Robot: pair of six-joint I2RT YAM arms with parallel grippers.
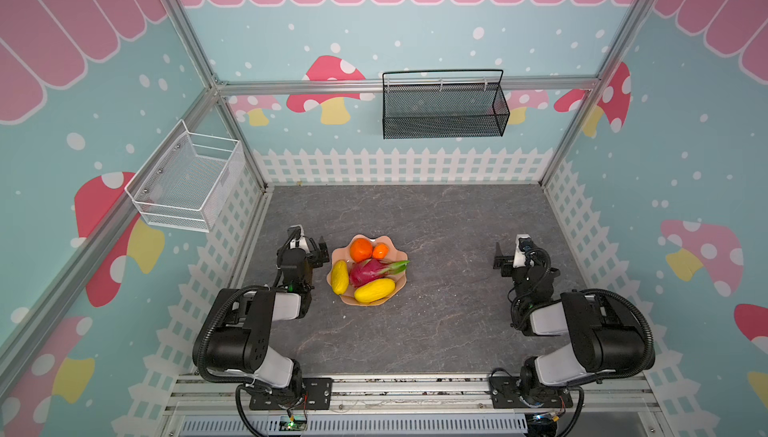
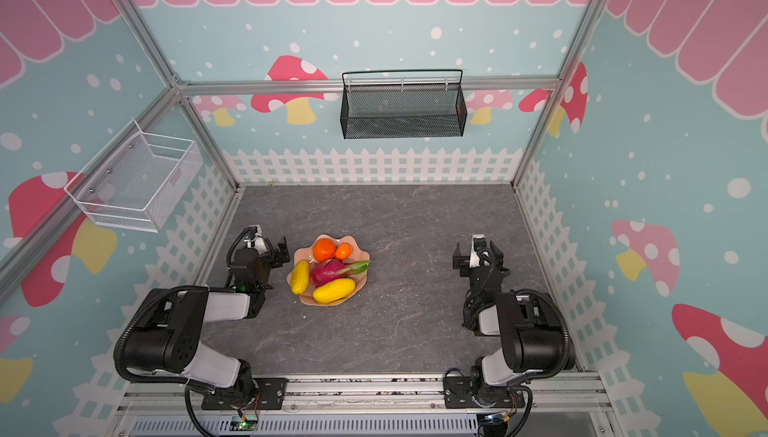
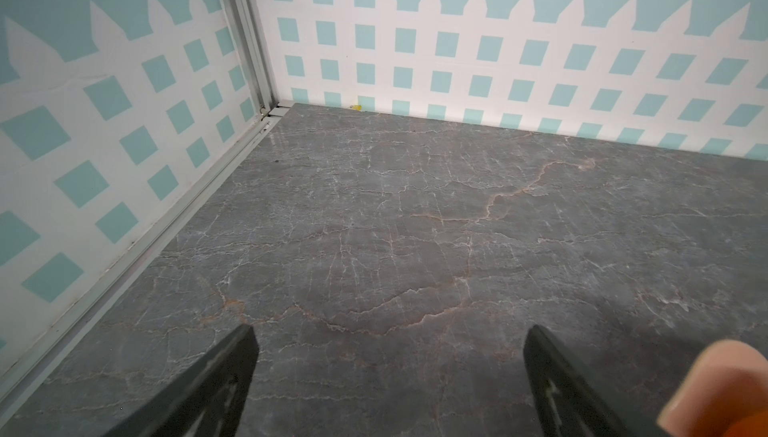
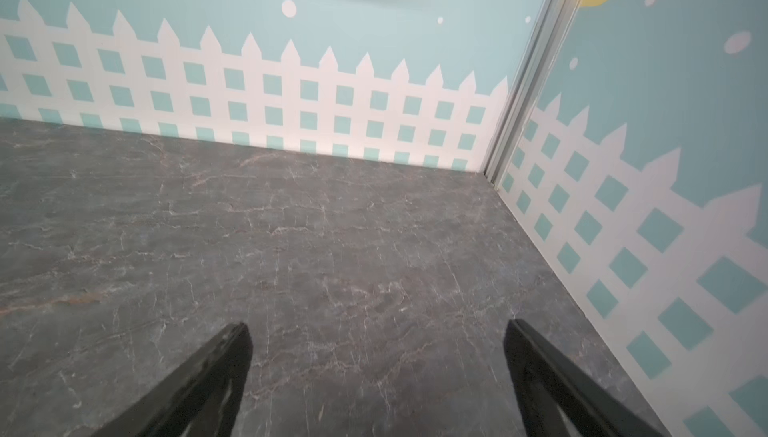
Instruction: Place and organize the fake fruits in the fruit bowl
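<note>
All five fake fruits [image 1: 368,271] lie in the fruit bowl [image 1: 348,298], left of centre on the table [image 1: 436,331]. Our left gripper [image 3: 388,335] sits just beside the bowl's left rim. Our right gripper [image 4: 378,327] is well apart to the right. Both have their jaws spread, holding nothing.

The left arm [image 1: 245,331] and the right arm [image 1: 602,331] are each made up of glossy black joint housings joined by light grey links, and each is edged by a black ribbed cable hose [image 1: 197,347]. Each is bolted to a black base plate [image 1: 320,391] studded with silver screws, with thin wires seen at its foot. The fingers [image 3: 216,385] are seen as matte black tapering blades, and a white camera mount [image 1: 520,253] is fitted at each wrist.
</note>
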